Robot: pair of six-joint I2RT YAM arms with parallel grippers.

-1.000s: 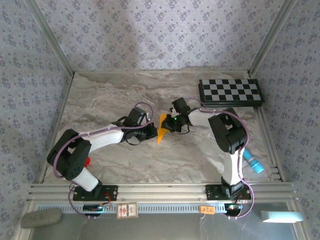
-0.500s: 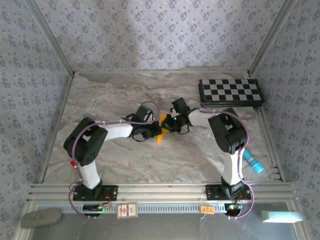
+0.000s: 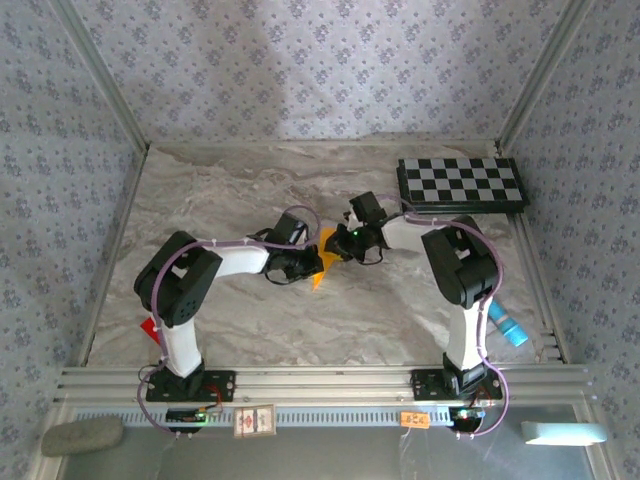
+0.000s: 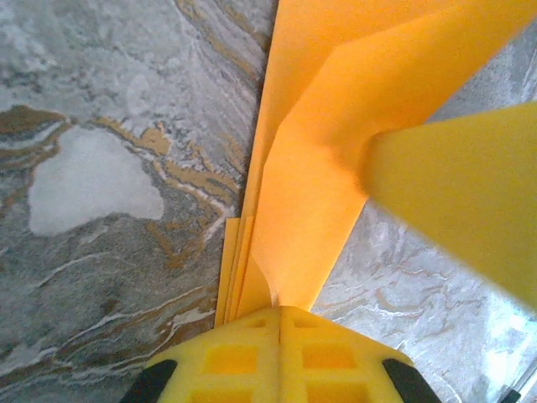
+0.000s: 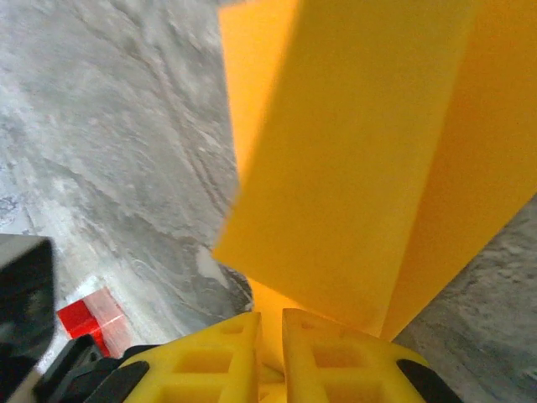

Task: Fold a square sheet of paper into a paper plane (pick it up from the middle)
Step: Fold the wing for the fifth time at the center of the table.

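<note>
Both arms reach in toward the middle of the marble-patterned surface [image 3: 240,310]. They meet just left of centre in the top view.

- Left end effector [image 3: 308,266]: fingers pressed together. In the left wrist view the yellow fingers [image 4: 252,357] close on the near edge of the orange-yellow paper sheet [image 4: 327,168]. The layers are stacked where they enter the grip.
- Right end effector [image 3: 343,246]: nearly closed, reaching the same sheet from the opposite side. In the right wrist view a thin slit shows between its fingers [image 5: 327,361], with paper running down into it.
- Paper: held by the left end effector, near the centre of the top view. It is already creased, with one flap standing up and angled across the left wrist view. A sharp fold line runs from upper left toward the grip. A blurred yellow mass at right of that view cannot be identified (flap or finger, unclear).
- A checkerboard [image 3: 460,183] lies flat at the upper right of the top view, well apart from the paper.
- A light-blue cylinder [image 3: 506,326] lies by the right arm at the right edge.
- A small red piece [image 5: 84,321] sits at the lower left of the right wrist view, lying on the surface.
</note>
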